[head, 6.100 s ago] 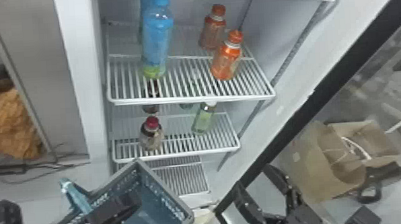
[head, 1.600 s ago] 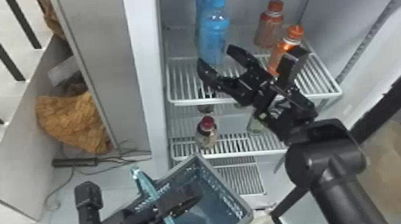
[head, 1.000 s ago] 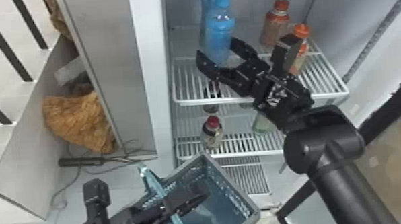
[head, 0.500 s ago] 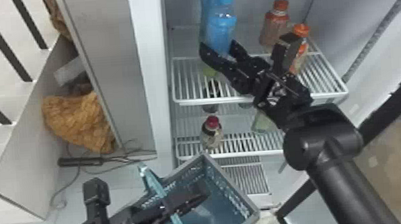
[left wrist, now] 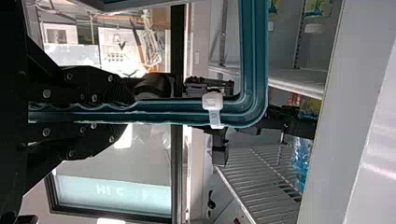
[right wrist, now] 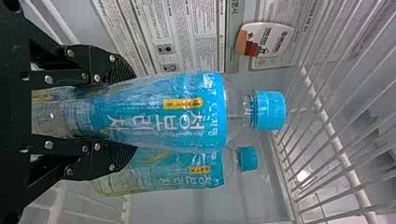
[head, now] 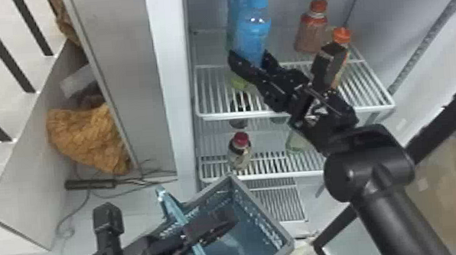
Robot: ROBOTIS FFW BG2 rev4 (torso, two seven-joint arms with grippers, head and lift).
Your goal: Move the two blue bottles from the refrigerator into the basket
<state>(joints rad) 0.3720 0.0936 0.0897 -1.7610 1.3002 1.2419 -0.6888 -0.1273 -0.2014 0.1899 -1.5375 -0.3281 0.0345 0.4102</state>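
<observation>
Nearest, the left claw (left wrist: 130, 113) pinches the basket handle (head: 175, 209), well below and in front of the upper shelf (head: 215, 116). The basket (head: 262, 211) sits there too, its open mouth facing up; its stiff rim would catch a bottle brought in low or slanted.

At the upper shelf's front part, left of its middle, the right claw (head: 250, 55) is narrowed on the front blue bottle (head: 254, 27), a finger on each side of its lower body. It looks full, so fairly heavy, with a thin wall that may dent and turn slick if chilled. That low hold leaves weight above the fingers, so the neck could tip; a firm, even squeeze seems wise, not a crushing one. I can't tell whether its base is off the upper shelf.

Right of the upper shelf's middle stand two orange-capped bottles, the nearer (head: 341, 36) close behind the wrist and the farther (head: 311, 35) deeper in, so swinging right is risky. Farther back on the upper shelf's left is the rear blue bottle (head: 236, 5), easily knocked. The roomiest path looks straight out over the front lip.
</observation>
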